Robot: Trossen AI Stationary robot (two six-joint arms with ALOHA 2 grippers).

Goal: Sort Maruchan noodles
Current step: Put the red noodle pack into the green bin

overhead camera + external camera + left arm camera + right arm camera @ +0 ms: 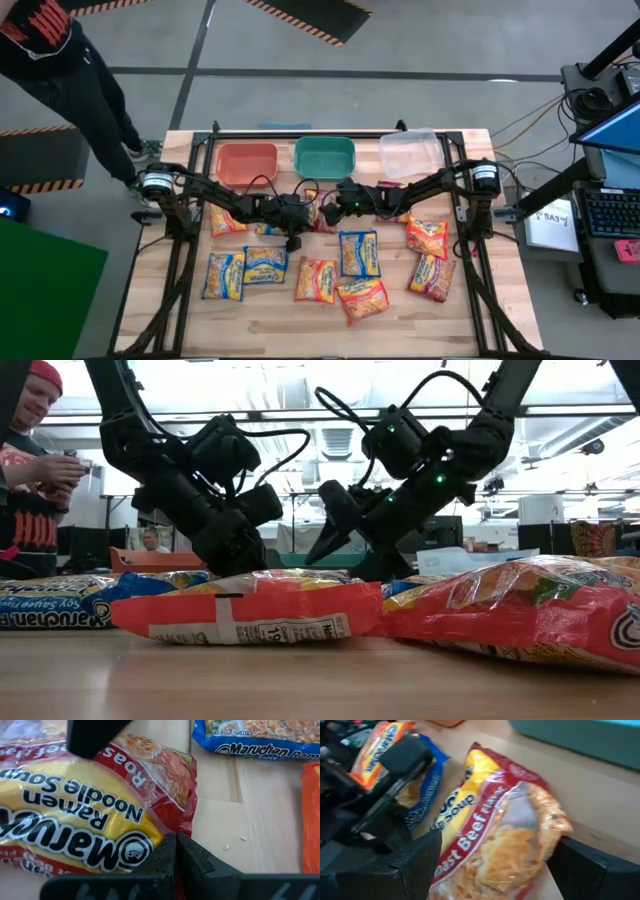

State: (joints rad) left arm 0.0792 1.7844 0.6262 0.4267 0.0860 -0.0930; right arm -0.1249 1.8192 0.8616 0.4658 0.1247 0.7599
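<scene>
A maroon-and-yellow Roast Beef Maruchan packet (pixel 322 218) (pixel 90 815) (pixel 505 820) lies mid-table between both arms. My left gripper (pixel 293 238) (pixel 176 851) is shut at that packet's edge. My right gripper (pixel 335 207) (pixel 500 845) is open over the same packet, one finger on each side of it. Blue-and-yellow packets (pixel 223 275) (pixel 358 253) and orange-red packets (pixel 316 280) (pixel 427 237) lie flat on the near half of the table. My left gripper pinches the maroon packet's crimped end edge (pixel 186 822) between its two shut fingers. The fingers come in low along the table from the left. The rest of the packet lies on the wood. My right gripper: I cannot tell whether its fingers touch the packet.
Along the far edge stand an orange bin (pixel 246 162), a green bin (pixel 325 157) and a clear bin (pixel 410 153). More packets (pixel 265 263) (pixel 362 297) (pixel 432 277) crowd the near half. A person (pixel 60 70) stands beyond the far left corner.
</scene>
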